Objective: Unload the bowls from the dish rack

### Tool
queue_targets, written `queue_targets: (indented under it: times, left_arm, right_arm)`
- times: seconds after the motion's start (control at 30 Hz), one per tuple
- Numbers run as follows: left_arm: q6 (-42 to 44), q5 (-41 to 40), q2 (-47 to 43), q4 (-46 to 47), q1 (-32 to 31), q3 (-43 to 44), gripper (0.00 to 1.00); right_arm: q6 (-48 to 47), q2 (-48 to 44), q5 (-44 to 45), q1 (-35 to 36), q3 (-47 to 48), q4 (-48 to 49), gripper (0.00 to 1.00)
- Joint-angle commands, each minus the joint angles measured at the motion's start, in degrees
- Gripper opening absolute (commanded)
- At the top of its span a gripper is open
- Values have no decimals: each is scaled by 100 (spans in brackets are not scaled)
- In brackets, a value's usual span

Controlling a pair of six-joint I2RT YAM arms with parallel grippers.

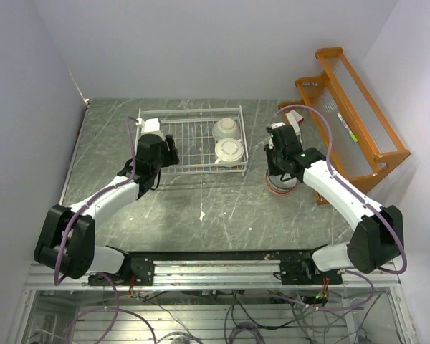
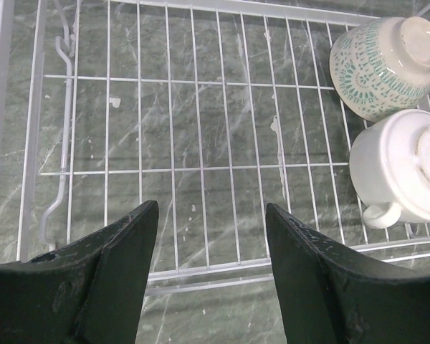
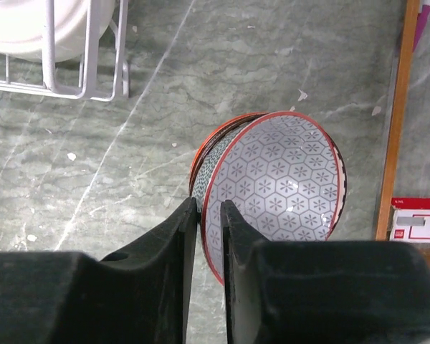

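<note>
The white wire dish rack (image 1: 179,136) holds two upturned bowls at its right end: a teal-patterned one (image 2: 383,64) and a cream one with a small handle (image 2: 408,172). My left gripper (image 2: 211,215) is open and empty over the rack's near edge. My right gripper (image 3: 210,211) is shut on the rim of a red-rimmed bowl with a hexagon pattern (image 3: 283,183). It holds that bowl tilted on a stack of bowls (image 1: 279,183) on the table, right of the rack.
An orange wooden shelf rack (image 1: 351,122) stands at the far right, close to the stack; its post (image 3: 395,122) shows in the right wrist view. Grey walls enclose the marble table (image 1: 201,208).
</note>
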Motion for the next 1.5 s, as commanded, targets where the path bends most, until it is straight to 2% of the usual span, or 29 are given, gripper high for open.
queue_targets:
  times: [0.0, 0.27, 0.67, 0.87, 1.2, 1.47]
  left_arm:
    - [71, 89, 41, 152, -18, 57, 72]
    - [62, 108, 77, 148, -18, 66, 72]
    - [46, 171, 81, 198, -18, 58, 72]
    - [19, 363, 190, 327, -46, 162, 72]
    - [22, 254, 506, 215, -437, 627, 73]
    - [-148, 191, 98, 623, -449, -69, 72]
  right_arm:
    - [66, -89, -1, -16, -188, 213, 15]
    - [92, 54, -3, -19, -297, 274, 0]
    - [120, 149, 82, -15, -316, 291, 0]
    - [151, -255, 130, -17, -250, 376, 23]
    - [294, -662, 416, -18, 98, 882, 48]
    - [524, 83, -536, -18, 635, 2237, 63]
